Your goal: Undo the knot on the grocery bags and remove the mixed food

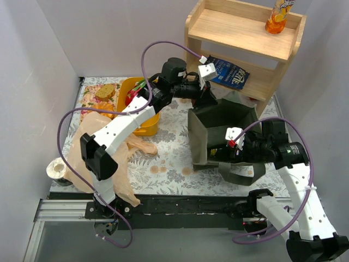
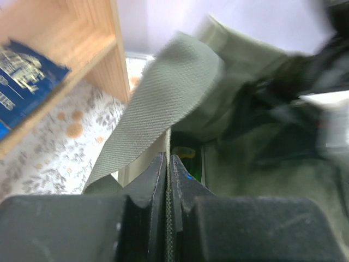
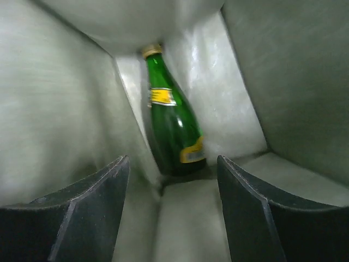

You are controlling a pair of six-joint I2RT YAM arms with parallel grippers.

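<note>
An olive tote bag (image 1: 218,123) stands open right of centre. At its far rim, my left gripper (image 2: 168,159) is shut on the tote's woven fabric edge, and the flat strap (image 2: 163,93) drapes just above the jaws. My right gripper (image 3: 172,169) reaches inside the tote, open, with nothing between its fingers. A green bottle (image 3: 172,125) leans in the tote's corner just beyond them. The slack tan plastic bag (image 1: 117,164) lies at the left under my left arm; its knot is hidden. The bread slice (image 1: 106,91) lies at the back left.
A yellow tub (image 1: 143,125) with red-and-green produce (image 1: 132,94) sits beside my left arm. A wooden shelf (image 1: 240,27) at the back right holds a blue snack packet (image 1: 229,71) and an orange bottle (image 1: 278,16). A tape roll (image 1: 56,168) lies at the left edge.
</note>
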